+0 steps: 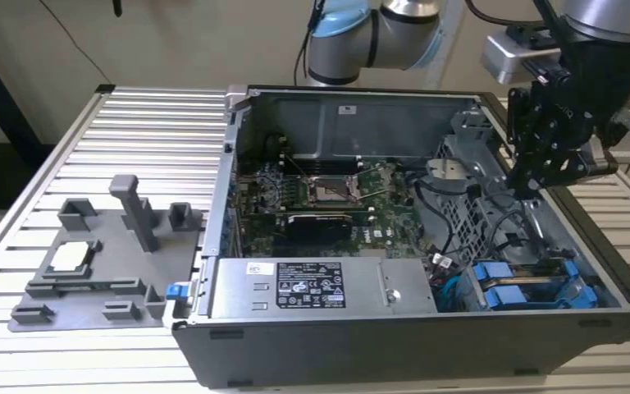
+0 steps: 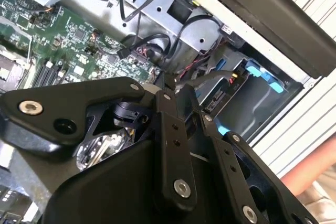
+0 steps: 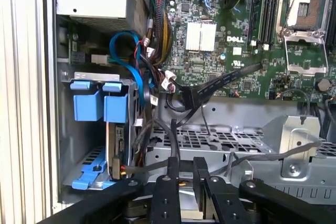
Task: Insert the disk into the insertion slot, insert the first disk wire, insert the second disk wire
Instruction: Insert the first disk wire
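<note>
While hanging inside the open case (image 1: 403, 349), keeps black pincer (image 3: 186, 162) part open near what looks a thin grey wire (image 3: 149, 166). Finds the disk (image 3: 116, 145) at that wire's far end, near, already seated on edge in the sheet-metal slot (image 3: 97, 76), long axis apparently running into the bay. Bright blue plastic bracket (image 3: 115, 107), gold contacts (image 3: 122, 170) at the exposed end, perforated steel panel (image 3: 210, 140) beside.
</note>
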`<state>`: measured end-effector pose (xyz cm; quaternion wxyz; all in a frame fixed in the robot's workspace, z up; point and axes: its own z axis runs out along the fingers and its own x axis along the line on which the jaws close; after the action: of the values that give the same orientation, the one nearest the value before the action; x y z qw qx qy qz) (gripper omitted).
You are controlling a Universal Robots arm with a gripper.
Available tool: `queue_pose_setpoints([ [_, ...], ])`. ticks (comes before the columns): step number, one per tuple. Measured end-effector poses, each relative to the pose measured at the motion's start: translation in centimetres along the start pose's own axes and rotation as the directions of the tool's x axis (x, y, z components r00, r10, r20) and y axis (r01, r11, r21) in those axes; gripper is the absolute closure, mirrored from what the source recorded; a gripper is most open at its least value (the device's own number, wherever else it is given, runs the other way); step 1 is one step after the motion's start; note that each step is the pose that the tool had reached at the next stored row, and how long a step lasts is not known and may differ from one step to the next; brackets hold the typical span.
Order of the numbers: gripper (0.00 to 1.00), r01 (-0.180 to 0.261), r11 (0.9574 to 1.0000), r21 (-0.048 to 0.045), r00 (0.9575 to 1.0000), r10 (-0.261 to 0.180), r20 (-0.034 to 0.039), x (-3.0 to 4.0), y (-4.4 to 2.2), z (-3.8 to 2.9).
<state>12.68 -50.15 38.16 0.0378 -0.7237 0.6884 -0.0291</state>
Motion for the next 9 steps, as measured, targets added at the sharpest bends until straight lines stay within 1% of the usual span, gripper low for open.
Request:
queue_pose_setpoints([
  [5, 0.74, 0.0, 0.9997, 0.0226, 1.0, 0.0, -0.0011, -0.22, 1.48, -0.15],
  [7, 0.74, 0.0, 0.9995, 0.0316, 1.0, 0.0, -0.0017, -0.34, 1.92, -0.23],
  [9, 0.74, 0.001, 0.9989, 0.046, 1.0, -0.001, -0.0036, -0.47, 2.31, -0.32],
])
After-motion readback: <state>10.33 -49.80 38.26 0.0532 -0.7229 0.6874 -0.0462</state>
